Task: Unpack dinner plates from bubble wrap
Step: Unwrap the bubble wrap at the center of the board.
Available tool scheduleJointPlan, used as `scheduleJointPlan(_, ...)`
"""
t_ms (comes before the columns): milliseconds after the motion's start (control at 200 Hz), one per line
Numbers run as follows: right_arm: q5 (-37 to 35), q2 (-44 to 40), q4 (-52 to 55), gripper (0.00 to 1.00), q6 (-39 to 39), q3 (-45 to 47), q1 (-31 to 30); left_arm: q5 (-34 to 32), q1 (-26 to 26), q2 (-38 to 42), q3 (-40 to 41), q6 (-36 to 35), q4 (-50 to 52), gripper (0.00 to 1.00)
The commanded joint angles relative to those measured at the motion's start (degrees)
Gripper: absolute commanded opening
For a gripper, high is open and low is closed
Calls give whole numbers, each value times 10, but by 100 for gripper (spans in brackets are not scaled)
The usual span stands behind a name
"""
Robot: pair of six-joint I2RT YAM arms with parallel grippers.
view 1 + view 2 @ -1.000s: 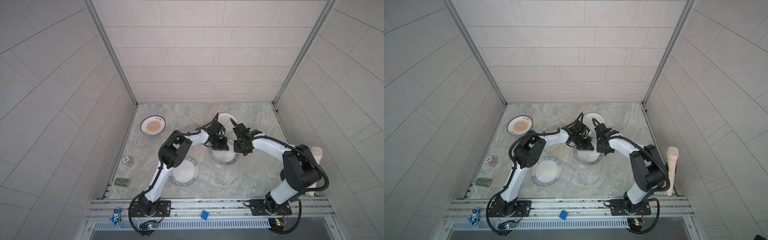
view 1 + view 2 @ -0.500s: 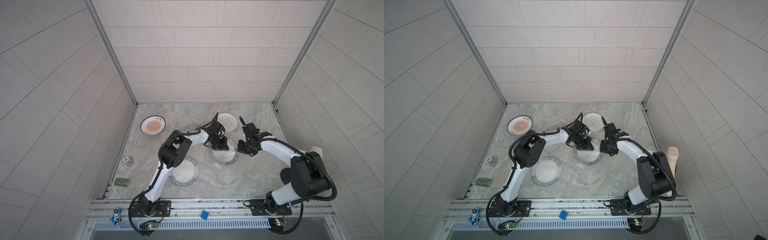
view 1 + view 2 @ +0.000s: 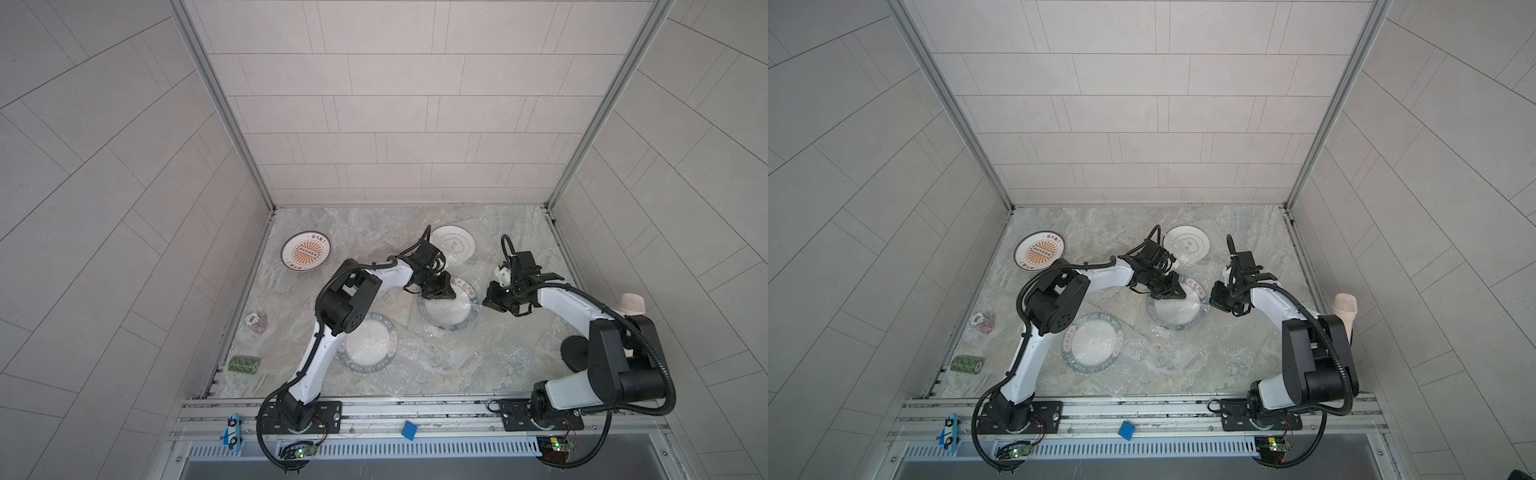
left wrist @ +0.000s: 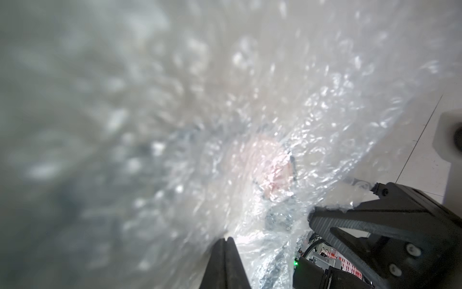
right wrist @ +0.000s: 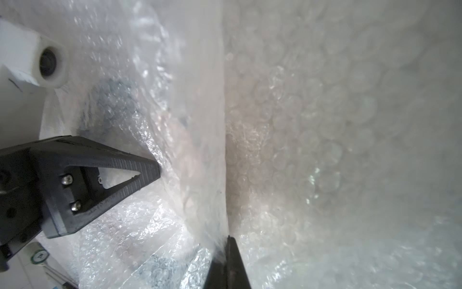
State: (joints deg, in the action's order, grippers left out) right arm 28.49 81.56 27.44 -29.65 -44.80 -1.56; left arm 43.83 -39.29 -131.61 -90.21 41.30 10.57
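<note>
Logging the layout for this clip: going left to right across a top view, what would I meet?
Green roll → sunburst plate → nearer lettered-rim plate → farther lettered-rim plate → long pinkish club-shaped object. The chip stack and grey-ringed plate overlap others, so they are left out.

From the left wrist view the bubble wrap (image 4: pixel 155 105) swallows nearly everything, blurring to grey away from the left gripper (image 4: pixel 227 240), whose pinched jaws run off the picture's edge. The middle plate (image 3: pixel 446 311) beneath is only a hazy ring. In both top views rim lettering is too small to read, and the left arm (image 3: pixel 322 353) covers part of the front plate (image 3: pixel 370 349).
</note>
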Motion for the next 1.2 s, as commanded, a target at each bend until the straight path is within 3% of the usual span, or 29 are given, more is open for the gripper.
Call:
scheduleJointPlan(0,-10,-33,41,0,-9,12,34,-117,27,-40,44,16,86,7)
scheduleJointPlan(620,-37,-64,-19,0,-74,90,122,-105,49,-44,79,32,61,6)
scheduleJointPlan(745,-8,-65,-41,0,-70,107,119,-99,48,-51,74,32,57,6)
scheduleJointPlan(796,-28,-75,-21,0,-56,89,102,-94,48,-50,72,30,59,6)
scheduleJointPlan(906,-113,-117,40,15,-22,27,44,-74,45,-39,65,21,56,6)
scheduleJointPlan(1006,-144,-125,71,32,12,-18,-3,-46,36,-26,57,8,57,7)
scheduleJointPlan(1096,-186,-111,99,37,22,-48,-37,-46,28,-16,54,5,66,7)
scheduleJointPlan(1196,-174,-90,86,40,37,-57,-77,-42,24,-14,54,-12,69,7)
